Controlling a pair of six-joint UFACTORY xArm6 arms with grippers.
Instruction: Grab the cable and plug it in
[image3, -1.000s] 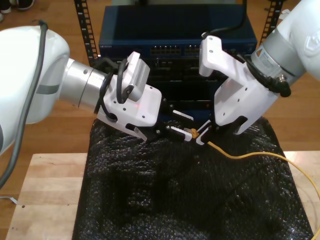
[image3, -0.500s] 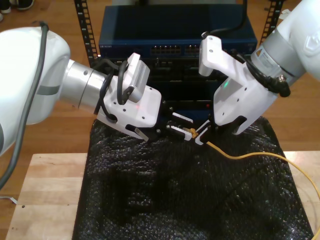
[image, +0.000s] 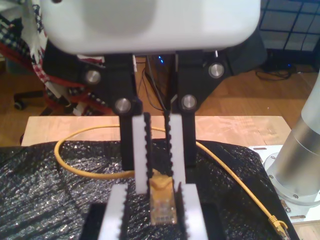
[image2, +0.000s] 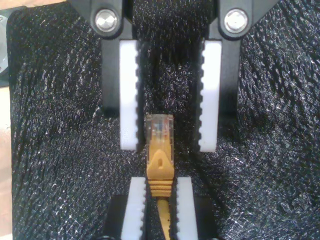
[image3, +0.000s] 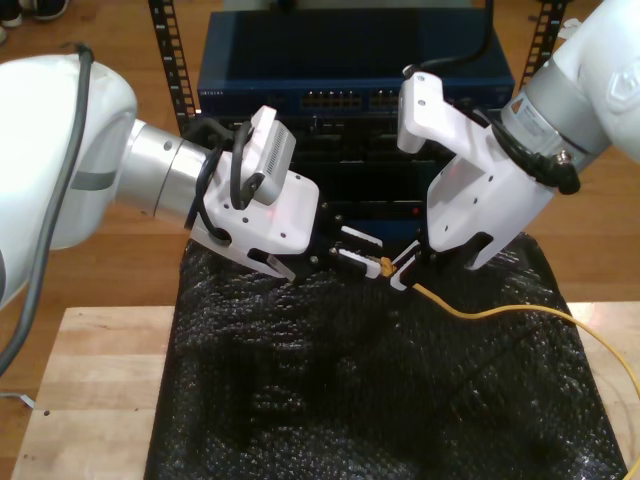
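Exterior view high, facing rack, wrist views close, opposed, sharing cable (image2: 160, 160)

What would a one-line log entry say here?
my second gripper shut on the cable | my first gripper open around its plug | not plugged in

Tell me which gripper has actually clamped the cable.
My second gripper: its jaws are shut on the cable just behind its plug. My first gripper has open jaws flanking the plug.

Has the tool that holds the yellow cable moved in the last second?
No. My second tool, shut on the cable, keeps its place against the blue rack unit in the exterior view.
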